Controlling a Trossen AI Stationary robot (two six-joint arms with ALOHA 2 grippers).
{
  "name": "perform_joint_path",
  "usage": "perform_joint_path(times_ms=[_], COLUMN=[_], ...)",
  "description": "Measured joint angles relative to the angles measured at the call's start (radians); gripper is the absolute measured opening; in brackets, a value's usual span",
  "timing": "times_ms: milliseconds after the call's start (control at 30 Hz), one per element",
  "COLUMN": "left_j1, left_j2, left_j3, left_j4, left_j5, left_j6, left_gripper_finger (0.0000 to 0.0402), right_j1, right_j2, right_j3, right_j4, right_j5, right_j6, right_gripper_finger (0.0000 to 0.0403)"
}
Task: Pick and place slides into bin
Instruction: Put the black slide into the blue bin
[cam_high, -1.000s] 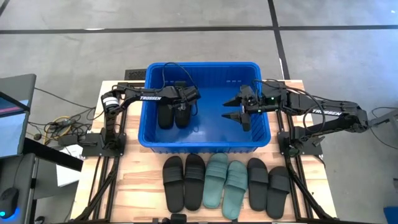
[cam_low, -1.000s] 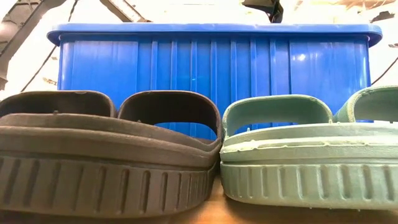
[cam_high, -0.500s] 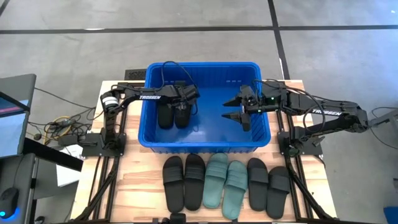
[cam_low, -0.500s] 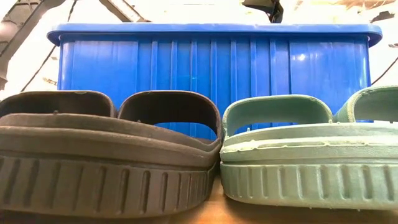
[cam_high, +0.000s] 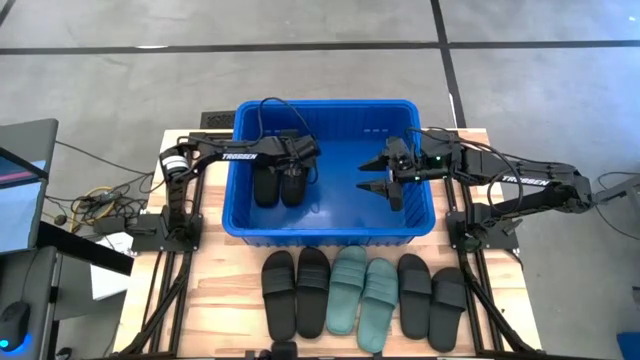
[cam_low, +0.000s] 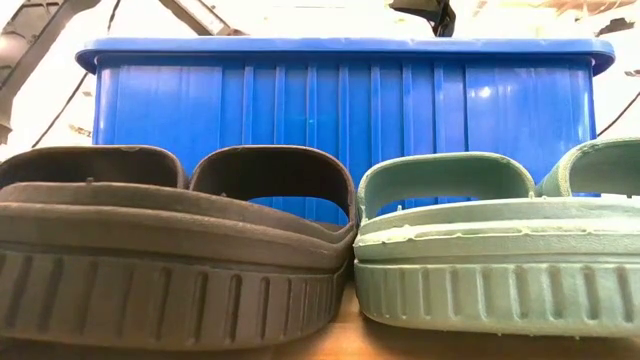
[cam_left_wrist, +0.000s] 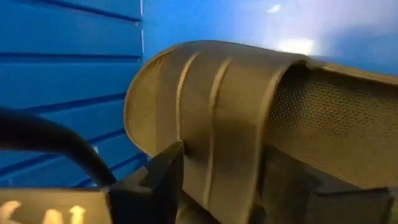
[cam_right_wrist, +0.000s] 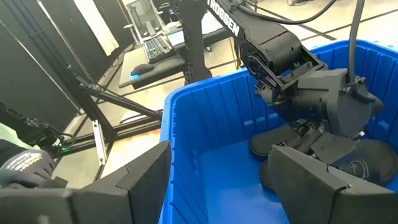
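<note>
at six o'clock on the counter (cam_high: 215, 300), nearest us, six slides wait in a row: two black slides (cam_high: 296, 292), the teal pair (cam_high: 363, 290) and two more black ones (cam_high: 432, 292), side by side, toes toward the bin (cam_high: 330, 228). from the low view a black slide (cam_low: 170, 250) and a teal one (cam_low: 500, 250) stand just in front of the blue wall.

moving up to the centre, inside the bin at about nine o'clock, the left gripper (cam_high: 290, 170) is down over a black pair (cam_high: 278, 186) lying on the bin floor. the left wrist view shows a slide strap (cam_left_wrist: 249, 118) right up against its fingers (cam_left_wrist: 161, 174), spread wide around it; whether they grip or have let go i can't tell. my read: this is the release step. to do it well, open clear of the strap, lift straight up so nothing snags and drags the slide out, then clear the rim before swinging toward six o'clock.

across at three o'clock in the bin, the right gripper (cam_high: 385, 178) hovers with its fingers (cam_right_wrist: 311, 180) wide apart and empty. best keep it clear of the left arm's exit path; the closest black slides at five o'clock look like its natural next pick.
</note>
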Motion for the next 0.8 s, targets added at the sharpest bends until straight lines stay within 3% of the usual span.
perform_joint_path(times_ms=[600, 800], left_j1=[0.030, 0.032], left_j2=[-0.008, -0.008], left_j3=[0.000, 0.000], left_j4=[0.020, 0.012], left_j5=[-0.044, 0.021], left_j6=[-0.061, -0.072], left_gripper_finger=[0.0172, 0.0172], right_j1=[0.000, 0.000], right_j2=[0.000, 0.000], right_j3=[0.000, 0.000], right_j4=[0.000, 0.000], right_j5=[0.000, 0.000], right_j6=[0.000, 0.000], right_gripper_finger=[0.0255, 0.0255])
